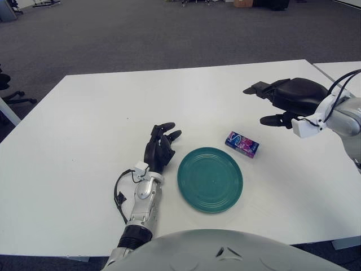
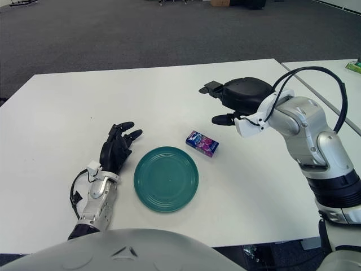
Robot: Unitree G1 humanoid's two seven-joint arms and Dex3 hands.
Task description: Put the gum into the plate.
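My right hand (image 1: 282, 104) is up in the air over the white table (image 1: 84, 130), behind the gum pack (image 1: 242, 143) and off to the right of it. My fingers are spread out and I am holding nothing. The gum pack is a small purple box with pink on it. It lies flat on the table, just beside the far right edge of the green plate (image 1: 210, 178), but not on it. The plate has nothing in it. So the job is not done yet.

My left hand (image 1: 160, 149) shows just left of the plate, with its fingers loose and nothing in them.

Here is what I think could go wrong. The gum pack is small and low, so if I come down crooked, my fingers could slide off it or push it away. A push could send it under the plate's rim or off to the side. If I squeeze only a corner, it might spin out and drop. When I carry it over, I could let go too early, and it would land on the table. I could also bump the plate and move it.
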